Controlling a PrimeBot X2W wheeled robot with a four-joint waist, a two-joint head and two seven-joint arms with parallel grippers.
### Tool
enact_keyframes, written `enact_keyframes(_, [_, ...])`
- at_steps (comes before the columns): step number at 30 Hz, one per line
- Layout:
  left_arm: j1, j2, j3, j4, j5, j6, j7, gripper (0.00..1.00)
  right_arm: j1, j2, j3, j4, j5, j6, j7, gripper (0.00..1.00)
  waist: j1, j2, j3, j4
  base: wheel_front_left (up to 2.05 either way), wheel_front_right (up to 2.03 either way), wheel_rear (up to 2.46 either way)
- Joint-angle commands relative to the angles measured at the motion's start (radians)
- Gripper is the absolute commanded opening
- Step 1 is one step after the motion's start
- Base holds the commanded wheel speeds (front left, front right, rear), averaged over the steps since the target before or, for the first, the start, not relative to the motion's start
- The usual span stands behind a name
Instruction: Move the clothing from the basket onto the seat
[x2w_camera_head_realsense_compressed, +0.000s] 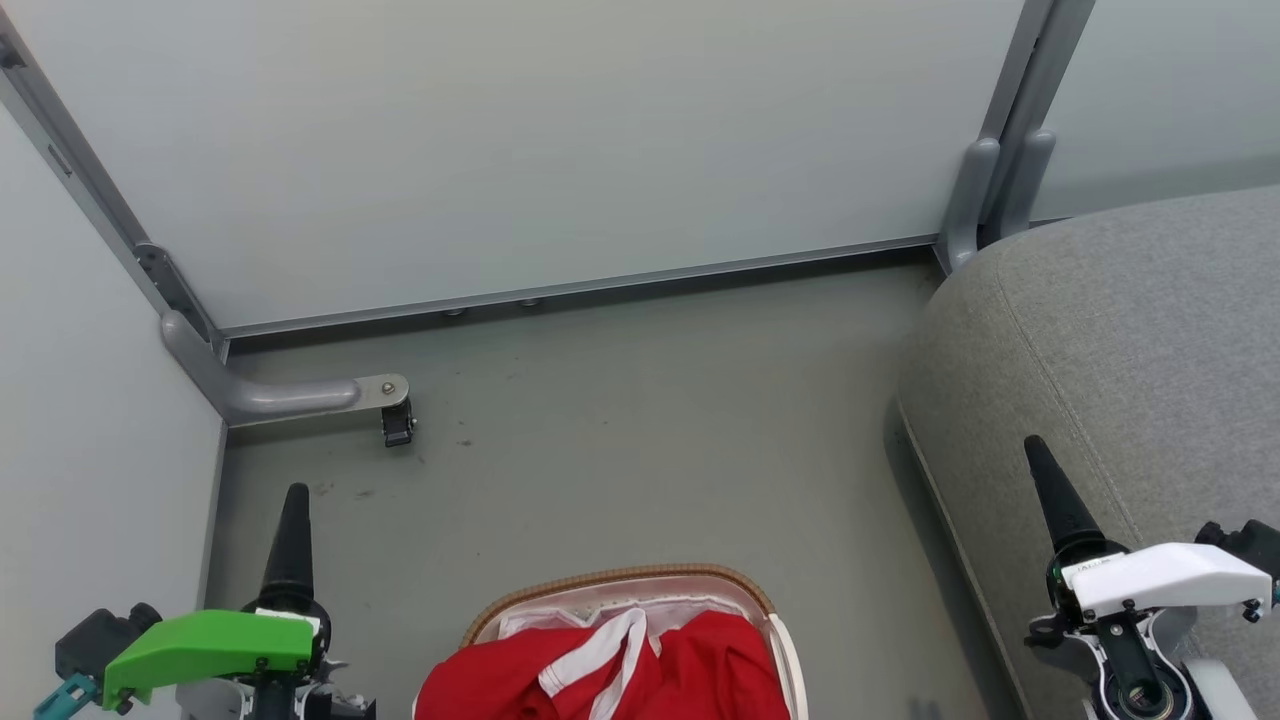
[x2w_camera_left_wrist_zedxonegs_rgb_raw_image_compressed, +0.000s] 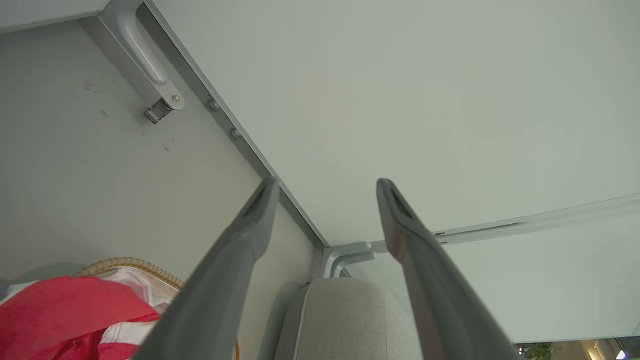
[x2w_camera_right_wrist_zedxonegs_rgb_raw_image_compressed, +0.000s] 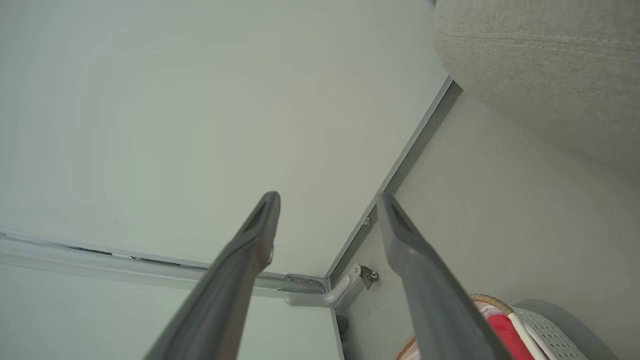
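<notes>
Heaping up in the basket (x2w_camera_head_realsense_compressed: 620, 578), the clothing (x2w_camera_head_realsense_compressed: 610, 670) sits at bottom centre of the head view: red cloth with a white trim band looped over the top, cut off by the lower edge of the frame. What shows of the pile spreads across roughly the middle third of the frame; its full shape cannot be told.

- Basket on the floor (x2w_camera_head_realsense_compressed: 620, 440), apart from the seat (x2w_camera_head_realsense_compressed: 1130, 350), which fills the right side of the frame.
- Clothing lies between the two arms and lower in the frame than both sets of fingertips, so either arm would likely have to draw back and drop to reach it.
- Left gripper (x2w_camera_head_realsense_compressed: 296, 505), lower left: closer to the pile in the picture. Its wrist view has the red cloth at lower left, just beside the near finger (x2w_camera_left_wrist_zedxonegs_rgb_raw_image_compressed: 240, 240).
- Right gripper (x2w_camera_head_realsense_compressed: 1040, 465), lower right, in front of the seat's edge; farther from the pile, better placed for the drop-off.
- Both grippers: jaws spread wide, nothing between them, touching nothing.

Judgement: no garment lifted yet; left arm looks the natural one to pick.
</notes>
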Motion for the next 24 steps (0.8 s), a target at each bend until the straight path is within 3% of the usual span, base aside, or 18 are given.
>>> enact_keyframes(1, [-0.028, 0.011, -0.002, -0.011, 0.052, -0.001, -0.012, 1.0, -0.028, -0.014, 0.003, -0.013, -0.047, 0.0, -0.013, 1.0, 0.0, 0.0, 0.0, 0.0, 0.0, 0.0, 0.0])
enact_keyframes(24, [-0.016, 0.009, -0.028, -0.015, 0.451, 0.005, -0.096, 1.0, -0.046, -0.042, 0.077, -0.007, -0.4, 0.0, -0.097, 1.0, 0.0, 0.0, 0.002, -0.001, 0.0, 0.0, 0.0])
